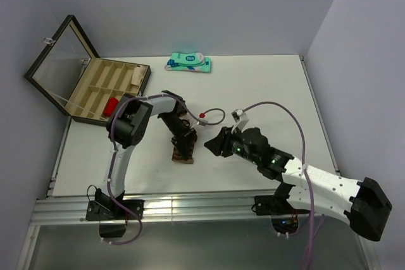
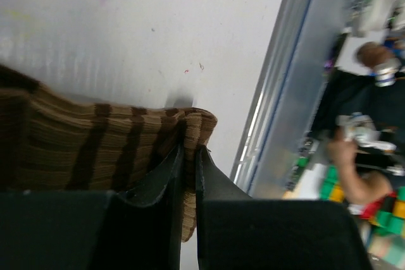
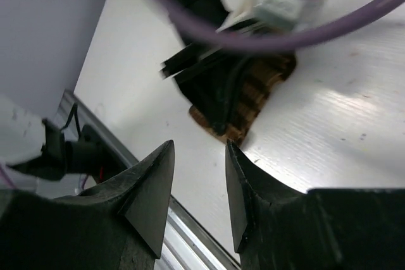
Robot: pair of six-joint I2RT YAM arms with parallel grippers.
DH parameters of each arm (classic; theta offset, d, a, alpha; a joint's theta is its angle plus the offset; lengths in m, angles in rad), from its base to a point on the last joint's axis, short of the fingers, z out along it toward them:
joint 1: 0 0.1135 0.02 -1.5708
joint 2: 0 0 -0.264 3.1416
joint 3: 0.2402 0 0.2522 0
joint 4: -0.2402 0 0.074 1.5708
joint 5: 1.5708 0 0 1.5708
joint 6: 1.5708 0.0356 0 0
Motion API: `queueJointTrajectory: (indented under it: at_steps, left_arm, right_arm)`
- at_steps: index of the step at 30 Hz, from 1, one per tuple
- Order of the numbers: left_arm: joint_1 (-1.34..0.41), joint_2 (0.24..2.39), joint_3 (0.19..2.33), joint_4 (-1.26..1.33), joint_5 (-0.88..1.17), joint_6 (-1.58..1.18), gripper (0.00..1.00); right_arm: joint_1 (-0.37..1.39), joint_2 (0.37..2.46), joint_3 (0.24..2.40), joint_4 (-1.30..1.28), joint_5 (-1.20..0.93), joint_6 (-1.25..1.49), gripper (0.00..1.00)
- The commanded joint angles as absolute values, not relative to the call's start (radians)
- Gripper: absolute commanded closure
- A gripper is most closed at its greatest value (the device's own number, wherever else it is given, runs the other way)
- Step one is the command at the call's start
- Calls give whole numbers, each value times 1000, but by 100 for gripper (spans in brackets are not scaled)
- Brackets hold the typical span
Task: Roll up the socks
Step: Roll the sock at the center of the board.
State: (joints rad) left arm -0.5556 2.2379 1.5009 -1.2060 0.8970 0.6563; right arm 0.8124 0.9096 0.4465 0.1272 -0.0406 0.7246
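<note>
The brown sock with tan bands (image 1: 184, 155) lies on the white table near its front edge. It also shows in the left wrist view (image 2: 82, 150) and in the right wrist view (image 3: 269, 83). My left gripper (image 1: 183, 141) stands over it, shut on the sock's folded edge (image 2: 188, 156). My right gripper (image 1: 209, 145) is open and empty just right of the sock, its fingers (image 3: 199, 156) apart above bare table. The black sock with white stripes is not visible in any view.
A flat teal-and-white package (image 1: 188, 62) lies at the table's far edge. An open wooden compartment box (image 1: 107, 86) stands at the back left. A purple cable (image 1: 215, 117) loops between the arms. The metal rail (image 1: 190, 203) runs along the near edge.
</note>
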Motion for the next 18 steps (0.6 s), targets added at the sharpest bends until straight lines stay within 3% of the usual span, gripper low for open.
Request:
queueJointTrajectory:
  at_steps: [1, 7, 18]
  left_arm:
    - [-531, 2304, 1542, -1293, 951, 726, 100]
    - [-509, 2353, 1528, -1275, 950, 712, 100]
    - [-486, 2417, 1531, -1305, 943, 722, 99]
  right_arm:
    - [903, 871, 405, 225, 60, 600, 54]
    - [1066, 1061, 478, 248, 120, 436, 53]
    - [1175, 1492, 771, 230, 114, 261, 53]
